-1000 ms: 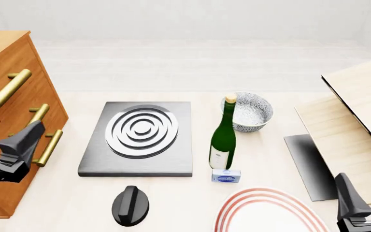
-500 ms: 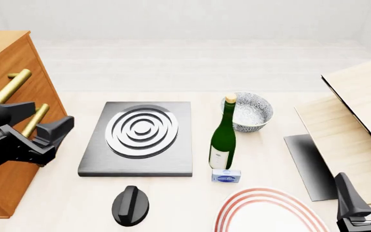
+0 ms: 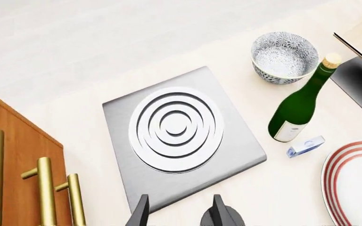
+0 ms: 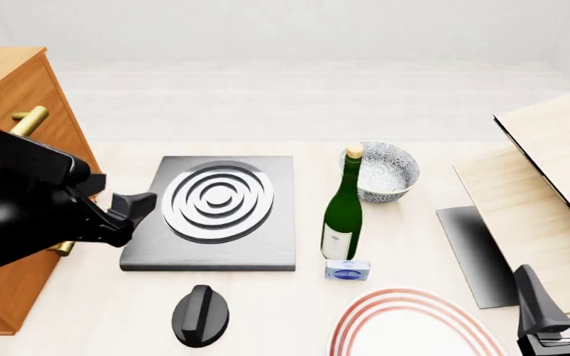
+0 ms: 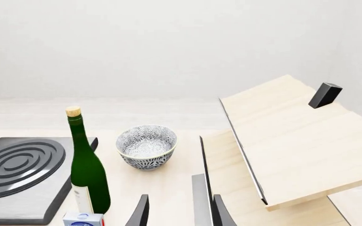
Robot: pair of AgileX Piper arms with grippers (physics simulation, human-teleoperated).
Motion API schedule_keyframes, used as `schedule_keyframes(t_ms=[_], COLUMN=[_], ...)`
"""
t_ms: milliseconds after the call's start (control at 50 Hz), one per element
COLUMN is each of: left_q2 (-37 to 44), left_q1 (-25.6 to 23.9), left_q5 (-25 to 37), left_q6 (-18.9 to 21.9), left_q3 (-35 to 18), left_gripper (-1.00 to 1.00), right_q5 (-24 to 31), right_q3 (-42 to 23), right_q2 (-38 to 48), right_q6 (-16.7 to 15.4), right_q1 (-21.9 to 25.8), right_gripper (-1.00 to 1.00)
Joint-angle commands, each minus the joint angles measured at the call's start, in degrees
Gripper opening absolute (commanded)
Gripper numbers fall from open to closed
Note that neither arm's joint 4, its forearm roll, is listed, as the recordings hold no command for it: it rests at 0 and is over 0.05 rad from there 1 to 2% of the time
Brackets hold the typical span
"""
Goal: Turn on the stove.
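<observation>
Front view is showing the left gripper (image 4: 127, 204) hanging with jaws spread, holding nothing, over the stove (image 4: 213, 215) plate's left edge. The knob (image 4: 200, 314) is sitting untouched on the table nearer the arms, apart from the plate. The right gripper (image 4: 562, 297) is idling, jaws parted. Everything seems left: reaching, gripping, turning.

A pale wood bench (image 4: 295, 319) carries everything here. The grey stove plate (image 4: 216, 256) with its silver rings lies flat in the middle, its round black knob (image 4: 201, 315) apart on the near side. Just right stands a green bottle (image 4: 344, 215), a small blue box (image 4: 347, 271) at its foot, a patterned bowl (image 4: 389, 172) beyond. A red-ringed plate (image 4: 414, 326) sits at the near edge, a dark sheet (image 4: 473, 256) farther right, a wooden cabinet (image 4: 8, 133) at far left.
</observation>
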Motion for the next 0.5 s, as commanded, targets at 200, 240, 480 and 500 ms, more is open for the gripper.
schedule_keyframes(t_ms=[200,240,480,500], left_q2=[8.3,8.4,10.5,10.6], left_q1=[-4.5,-4.5,-5.6,-5.9], left_q5=[-3.6,-4.3,-7.6,-7.9], left_q6=[-6.6,-5.8,-7.1,-7.2], left_q3=[-0.2,0.2,1.5,1.6], left_gripper=[1.0,1.0,1.0,1.0], right_q5=[0.0,0.0,0.0,0.0], right_q3=[0.0,0.0,0.0,0.0], right_q2=[0.0,0.0,0.0,0.0], right_q6=[0.0,0.0,0.0,0.0], right_q1=[0.0,0.0,0.0,0.0], right_gripper=[1.0,1.0,1.0,1.0])
